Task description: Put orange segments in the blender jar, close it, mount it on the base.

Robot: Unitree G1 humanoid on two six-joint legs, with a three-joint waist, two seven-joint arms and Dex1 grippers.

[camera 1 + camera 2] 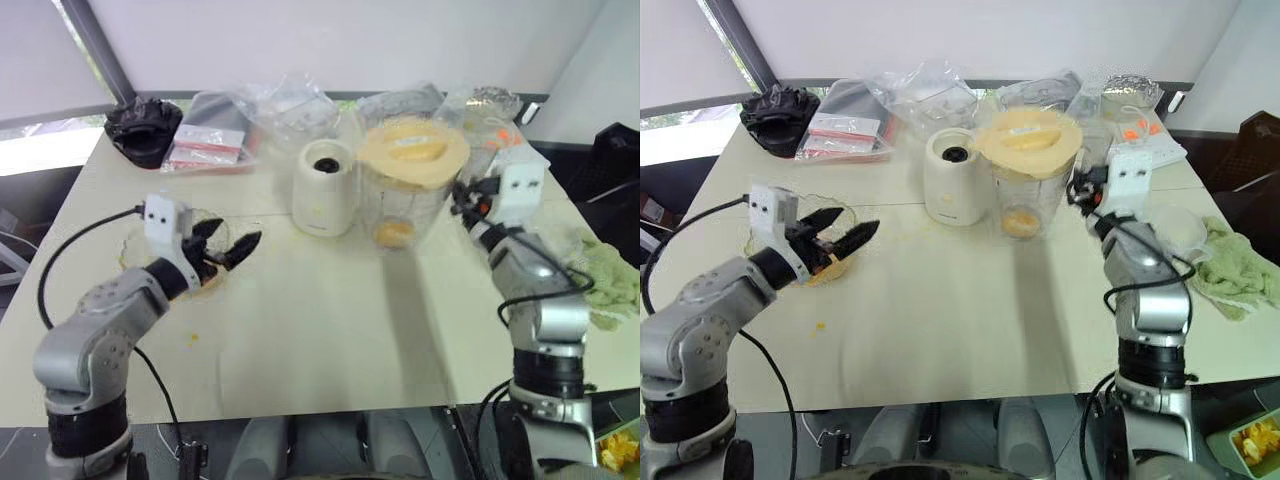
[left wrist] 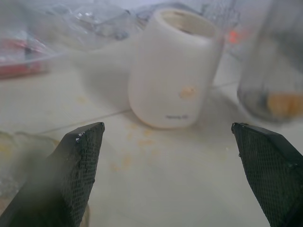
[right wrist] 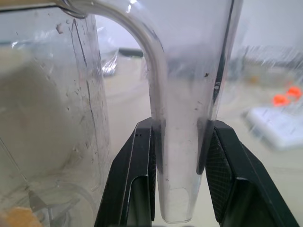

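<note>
**At the jar's handle, lid on, base still waiting**

Beside the base, my right gripper has its two fingers pinched on the clear handle of the blender jar, one pad on each side of it. The jar stands just to the right of the base, close beside it; I cannot tell whether they touch, nor whether the jar's foot still rests on the table. A cream lid sits across the rim, tilted a little toward me, and I cannot tell whether it is pressed home. At least one of the orange segments lies in the bottom of the jar.

My left gripper hangs with its fingers spread wide and nothing between them, over the shallow glass dish at the left of the table, well apart from the jar. Orange pieces show in that dish under the fingers.

I judge the filling and closing done, or nearly, and the mounting in hand. Next I must carry the jar up by the handle, bring its narrow bottom over the black socket on top of the base, keep it upright, and lower it squarely. Held by the handle alone, the jar may swing or tip, and a loose lid could slide off.
</note>
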